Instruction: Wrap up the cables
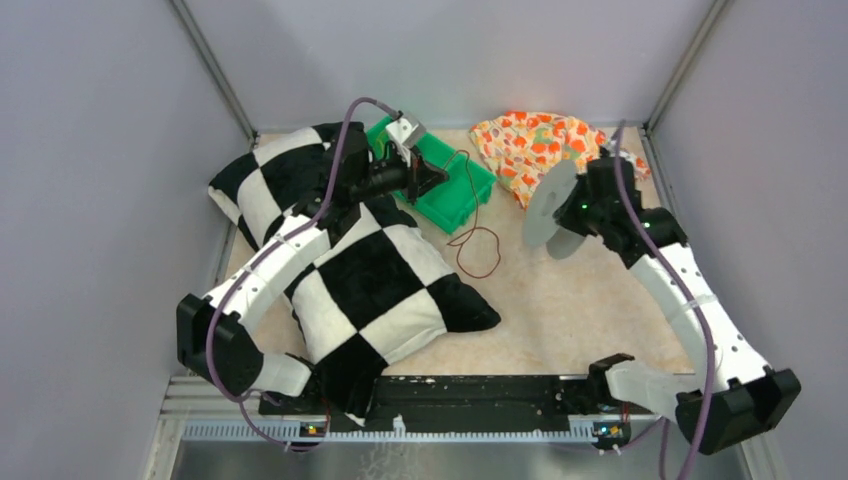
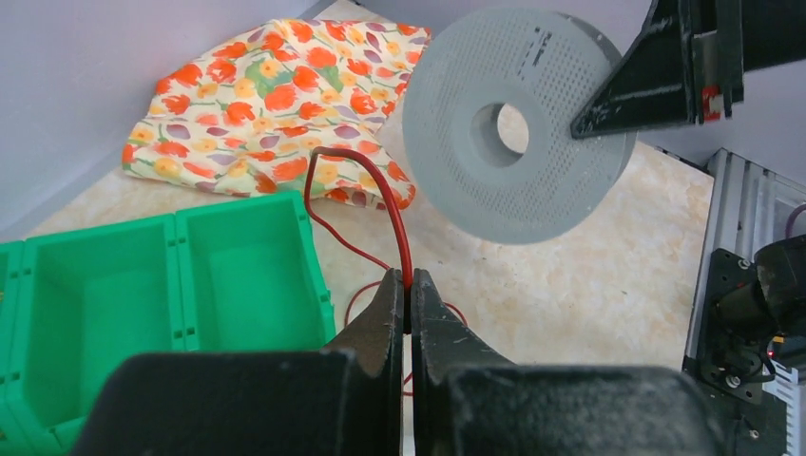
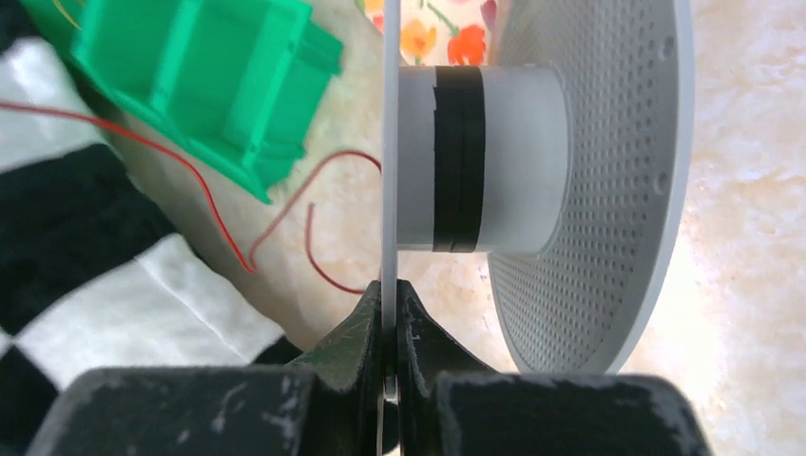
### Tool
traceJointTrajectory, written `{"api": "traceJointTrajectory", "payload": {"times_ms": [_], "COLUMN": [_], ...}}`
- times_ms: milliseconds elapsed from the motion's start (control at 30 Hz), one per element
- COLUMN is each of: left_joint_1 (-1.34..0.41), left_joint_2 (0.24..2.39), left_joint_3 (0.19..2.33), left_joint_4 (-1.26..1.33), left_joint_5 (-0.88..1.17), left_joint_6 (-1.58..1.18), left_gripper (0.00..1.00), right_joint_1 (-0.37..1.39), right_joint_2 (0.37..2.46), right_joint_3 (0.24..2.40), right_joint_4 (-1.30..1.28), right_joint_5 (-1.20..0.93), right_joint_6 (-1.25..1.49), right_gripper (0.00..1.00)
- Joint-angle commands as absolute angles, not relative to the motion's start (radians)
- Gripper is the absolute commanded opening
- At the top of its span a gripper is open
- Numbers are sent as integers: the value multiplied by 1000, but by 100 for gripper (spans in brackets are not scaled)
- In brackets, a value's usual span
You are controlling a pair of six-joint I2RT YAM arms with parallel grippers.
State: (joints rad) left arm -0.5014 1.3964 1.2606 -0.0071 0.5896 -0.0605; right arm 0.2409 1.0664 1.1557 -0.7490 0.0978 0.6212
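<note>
The cable [image 1: 498,250] is a thin red wire lying in a loose loop on the beige tabletop, between the green bin and the spool. My left gripper [image 1: 437,178] hovers over the bin and is shut on one stretch of the cable [image 2: 393,204], which arches up out of the fingertips [image 2: 410,280]. A grey spool [image 1: 545,210] with perforated flanges is held up in the air at the right. My right gripper [image 1: 583,200] is shut on its thin near flange [image 3: 389,142], fingertips [image 3: 389,290] pinching the rim. The hub [image 3: 513,157] carries a black band and no wire.
A green three-compartment bin [image 1: 450,190] sits at the back centre. A black-and-white checkered pillow [image 1: 370,270] covers the left half, under my left arm. A floral cloth [image 1: 535,140] lies at the back right. Grey walls enclose three sides.
</note>
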Motion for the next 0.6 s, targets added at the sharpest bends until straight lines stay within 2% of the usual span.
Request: {"api": "traceJointTrajectory", "payload": {"times_ms": [0, 100, 233, 333, 433, 567], "left_joint_1": [-539, -610, -736, -742, -742, -742], "left_joint_2": [1404, 1365, 1269, 1255, 1288, 1367], "left_joint_3": [1244, 1186, 1000, 939, 975, 1089], "left_joint_4": [69, 85, 285, 305, 203, -9], "left_joint_5": [549, 407, 280, 409, 594, 608], "left_joint_6": [-31, 27, 180, 197, 211, 189], "left_gripper": [0, 0, 0, 0, 0, 0], "right_joint_1": [439, 476, 477, 479, 483, 482], "right_joint_2": [1181, 1251, 1326, 1387, 1422, 1451], "right_joint_3": [1252, 1289, 1307, 1351, 1382, 1392], "right_joint_4": [-912, -941, -894, -929, -964, -983], "right_joint_5": [490, 550, 496, 486, 508, 532], "right_joint_6": [655, 773, 846, 928, 1016, 1115], "right_gripper": [0, 0, 0, 0, 0, 0]}}
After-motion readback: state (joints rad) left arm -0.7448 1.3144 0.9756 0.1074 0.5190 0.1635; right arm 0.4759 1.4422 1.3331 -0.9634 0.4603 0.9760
